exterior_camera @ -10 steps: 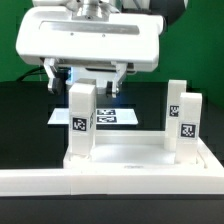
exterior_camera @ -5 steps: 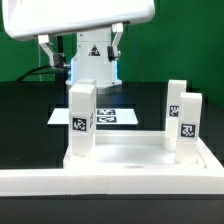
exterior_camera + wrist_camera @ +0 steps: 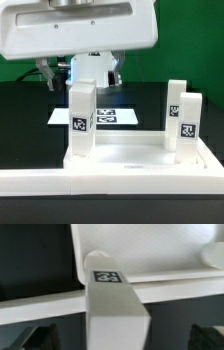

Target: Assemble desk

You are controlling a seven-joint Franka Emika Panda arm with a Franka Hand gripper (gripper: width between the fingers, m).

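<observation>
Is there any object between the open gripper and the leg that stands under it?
Nothing visible stands in the way. In the wrist view the leg rises directly between the two fingertips, with free space on both sides. In the exterior view the gripper hangs above this leg on the desk top.

Arm hangs from above, wrist pointing down; gripper (image 3: 87,68) fingers (image 3: 45,71) spread wide, holding nothing.
</observation>
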